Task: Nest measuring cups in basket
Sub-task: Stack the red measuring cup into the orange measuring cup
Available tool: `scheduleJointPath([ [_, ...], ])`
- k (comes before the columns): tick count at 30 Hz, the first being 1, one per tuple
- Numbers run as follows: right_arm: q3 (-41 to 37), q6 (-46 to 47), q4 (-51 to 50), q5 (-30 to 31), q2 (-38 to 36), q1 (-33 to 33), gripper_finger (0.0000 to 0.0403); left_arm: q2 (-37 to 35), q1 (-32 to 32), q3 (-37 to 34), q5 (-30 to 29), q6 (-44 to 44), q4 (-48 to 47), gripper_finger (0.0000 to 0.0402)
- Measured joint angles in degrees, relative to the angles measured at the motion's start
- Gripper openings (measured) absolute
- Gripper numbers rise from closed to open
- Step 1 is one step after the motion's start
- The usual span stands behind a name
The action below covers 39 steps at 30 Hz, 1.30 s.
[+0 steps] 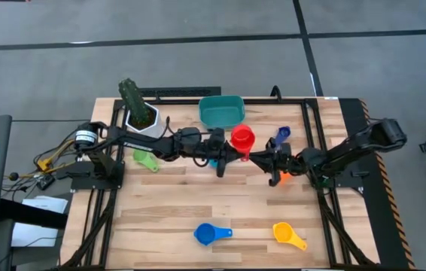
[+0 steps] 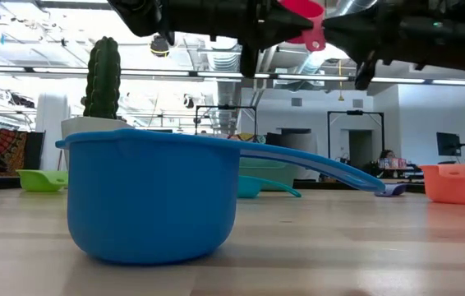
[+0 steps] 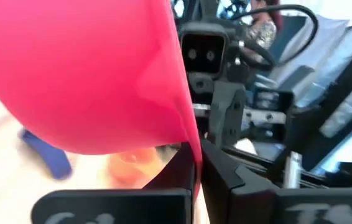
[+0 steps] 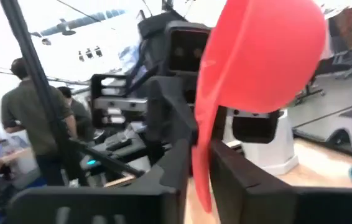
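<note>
The red measuring cup [image 1: 242, 137] is held above the bench [image 1: 168, 218], just in front of the teal basket [image 1: 221, 110]. Its flat handle is clamped by the left claw [image 1: 226, 153], with the right claw [image 1: 262, 157] partly open beside it. Blue [image 1: 206, 234] and yellow [image 1: 284, 232] cups lie apart at the near edge.

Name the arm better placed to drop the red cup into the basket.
Left. In the high view its gripper sits beside the red cup, nearer the teal basket. The right gripper is farther away.

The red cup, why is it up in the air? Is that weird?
No, not really. The red cup hangs above the table beside the basket, with the left gripper and right gripper both close, apparently handing it over.
</note>
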Motion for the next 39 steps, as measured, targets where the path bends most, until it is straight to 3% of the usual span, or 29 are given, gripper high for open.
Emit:
scheduleJointPath([
  [5, -0.9, 0.7, -17.8, -1.9, -12.0, 3.7, 0.015, 0.0, 2.0, 0.0, 8.2, -6.7, -5.9, 0.0],
  [8, 1.3, 0.6, -34.2, -0.2, -20.1, 6.7, 0.0163, 0.0, 2.9, 0.0, 12.6, -9.5, -10.3, 0.0],
  [14, 12.9, 0.6, -70.4, 9.7, -31.6, 13.1, 0.015, 0.1, 2.9, 0.0, 11.4, -11.6, -15.1, 0.0],
  [18, 21.9, 1.1, -85.7, 16.2, -34.2, 17.7, 0.0128, 3.7, 1.5, 4.3, 12.2, -11.0, -15.7, 0.0],
  [24, 31.0, 2.7, -98.2, 19.7, -35.3, 22.7, 0.01, 18.8, 0.9, 23.7, 23.0, -9.2, -22.4, 0.0],
  [29, 33.4, 6.9, -103.7, 19.6, -35.3, 25.9, 0.0085, 30.5, 1.8, 40.2, 33.1, -10.1, -26.4, 0.0],
  [36, 33.4, 12.0, -106.7, 19.5, -35.6, 30.3, 0.007, 43.8, 3.0, 59.6, 41.7, -14.9, -27.6, 0.0],
  [39, 33.4, 12.0, -106.4, 19.9, -35.6, 31.9, 0.0066, 48.2, 3.6, 65.8, 42.3, -17.2, -27.3, 0.0],
])
